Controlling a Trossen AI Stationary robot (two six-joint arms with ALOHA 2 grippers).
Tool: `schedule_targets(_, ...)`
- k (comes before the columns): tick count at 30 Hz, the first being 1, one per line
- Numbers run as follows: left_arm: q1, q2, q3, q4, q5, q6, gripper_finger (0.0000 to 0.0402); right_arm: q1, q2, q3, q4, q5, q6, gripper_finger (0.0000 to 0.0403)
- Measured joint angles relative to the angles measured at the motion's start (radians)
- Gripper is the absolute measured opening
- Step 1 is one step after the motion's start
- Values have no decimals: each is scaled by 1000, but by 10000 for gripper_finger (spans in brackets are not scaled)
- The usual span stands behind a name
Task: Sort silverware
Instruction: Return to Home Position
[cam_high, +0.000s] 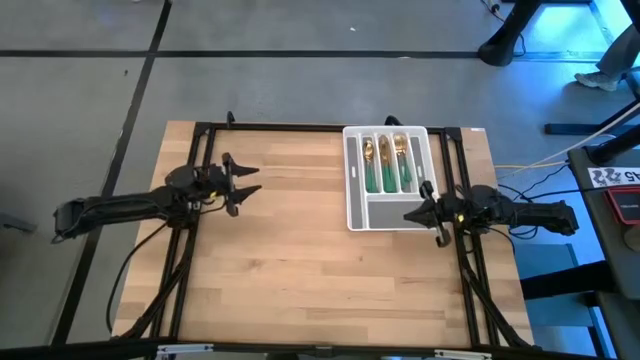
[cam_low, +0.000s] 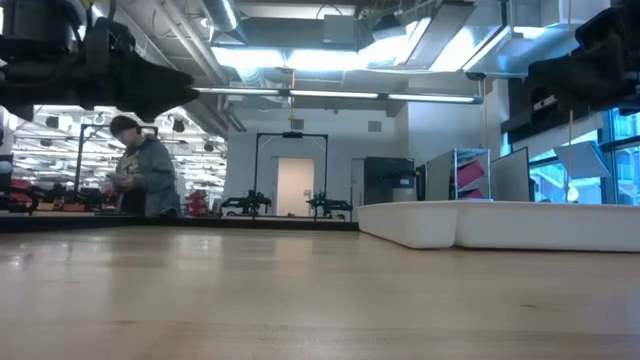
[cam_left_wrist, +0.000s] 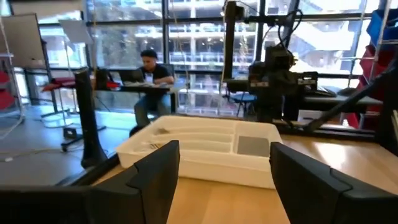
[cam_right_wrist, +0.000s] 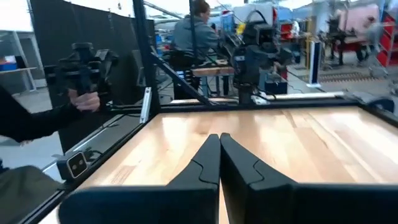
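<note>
The silverware (cam_high: 388, 163) lies in the long slots of the grey-white tray (cam_high: 352, 190). The left gripper (cam_high: 252, 181) hovers over the wooden table (cam_high: 300, 270), well apart from the tray, fingers spread. The right gripper (cam_high: 408, 213) hangs above the tray's wide cross compartment, fingers pressed together.

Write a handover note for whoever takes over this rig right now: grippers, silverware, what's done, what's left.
Left gripper: open, empty, raised above the table's left half.
Right gripper: shut, holding nothing, raised over the tray's corner nearest its arm.
Silverware: every piece in view lies in three of the tray's long slots. None shows on the bare wood.
Done: sorting, as far as the pictures show.
Left: bring both arms home. Which kind sits in which slot is too small to confirm.
</note>
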Motion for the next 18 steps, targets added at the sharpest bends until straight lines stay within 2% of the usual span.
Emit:
schedule_targets(3,0,-99,0,-109,-9,-14,235,0,0,-1,-2,2,-24,2)
schedule_targets(7,-18,-235,0,-267,-142,-27,235,0,0,-1,-2,3,-31,6)
schedule_targets(13,-102,-406,0,-417,-168,-65,235,0,0,-2,-7,39,-30,9)
schedule_targets(18,-179,-378,0,-461,-234,-29,235,0,12,-3,-32,195,0,9)
